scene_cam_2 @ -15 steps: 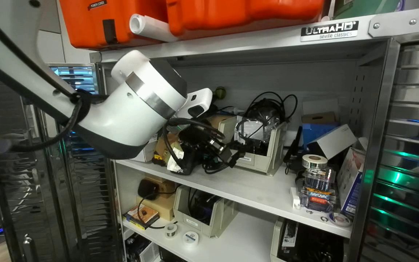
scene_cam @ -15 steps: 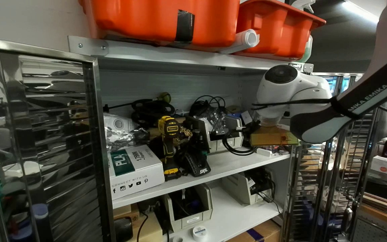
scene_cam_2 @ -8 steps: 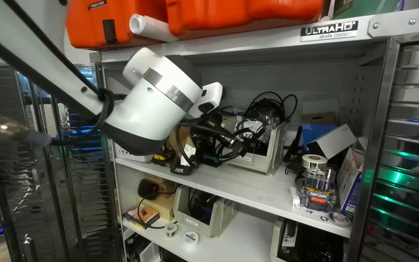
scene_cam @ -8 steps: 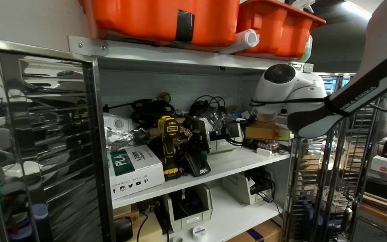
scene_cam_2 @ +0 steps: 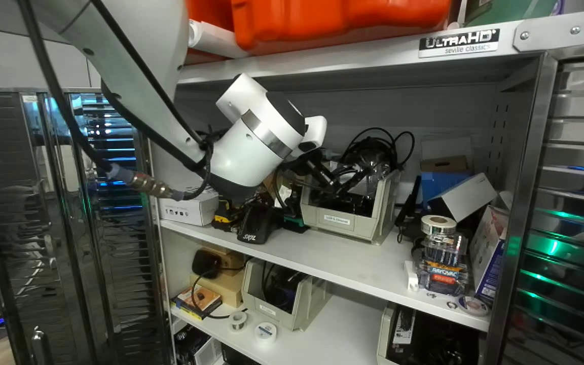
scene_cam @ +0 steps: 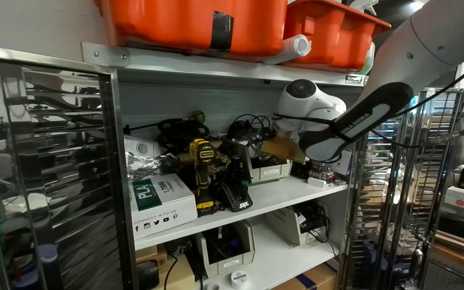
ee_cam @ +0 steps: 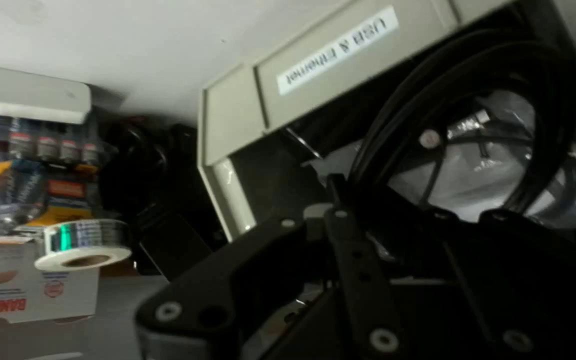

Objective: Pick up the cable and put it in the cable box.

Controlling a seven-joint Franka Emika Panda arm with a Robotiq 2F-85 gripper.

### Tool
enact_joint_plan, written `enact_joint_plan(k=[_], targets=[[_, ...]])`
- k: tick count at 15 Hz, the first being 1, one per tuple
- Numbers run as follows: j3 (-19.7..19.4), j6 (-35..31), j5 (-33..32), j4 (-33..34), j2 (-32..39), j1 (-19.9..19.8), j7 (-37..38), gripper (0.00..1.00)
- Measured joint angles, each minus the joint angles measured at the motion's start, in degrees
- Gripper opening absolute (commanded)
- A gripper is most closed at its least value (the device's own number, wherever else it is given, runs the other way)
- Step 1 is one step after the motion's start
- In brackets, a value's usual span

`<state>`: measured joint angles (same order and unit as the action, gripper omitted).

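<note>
The cable box is the pale grey bin labelled "USB & Ethernet" on the upper shelf, seen in both exterior views (scene_cam: 274, 172) (scene_cam_2: 363, 227) and the wrist view (ee_cam: 233, 115). Dark cords and clear plastic bags show in it. My gripper (scene_cam_2: 341, 190) is over its open front, fingers slanting down. In the wrist view the gripper (ee_cam: 355, 192) looks shut on the black cable (ee_cam: 558, 100). The cable arches as a loop from the fingertips over the bin's contents. The fingertips are dark, and the right one is hard to make out. In an exterior view my wrist (scene_cam: 286, 147) hides the fingers.
The shelf roof (scene_cam_2: 342, 68) hangs above the wrist. A yellow-black drill (scene_cam: 204, 161), a black SKIL tool (scene_cam_2: 256, 223) and a white PLA carton (scene_cam: 163, 205) stand on one side. Battery packs (scene_cam_2: 441, 279) and a tape roll (scene_cam_2: 438, 224) stand on the other.
The arm has moved farther into the shelf, carrying the gripper over the bin. The cable loop, earlier hanging in front of the bin, is now over its opening.
</note>
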<state>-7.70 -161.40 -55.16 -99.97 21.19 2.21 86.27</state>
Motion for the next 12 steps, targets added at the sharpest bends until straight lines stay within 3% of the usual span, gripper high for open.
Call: enact_joint_plan(k=[3,8,9,10,11,12], targets=[[0.45,0.16,1.15,5.88,1.70,0.03,-0.24,0.08],[0.28,0.78,0.83,9.77,5.10,0.01,-0.98,0.08],[0.28,1.33,0.83,10.59,6.00,0.01,-1.47,0.13],[0.27,1.86,0.83,11.33,6.88,0.01,-2.05,0.38],[0.26,2.47,0.83,11.93,7.58,0.01,-2.33,0.39],[0.25,2.85,0.83,12.49,8.17,0.00,-2.66,0.46]])
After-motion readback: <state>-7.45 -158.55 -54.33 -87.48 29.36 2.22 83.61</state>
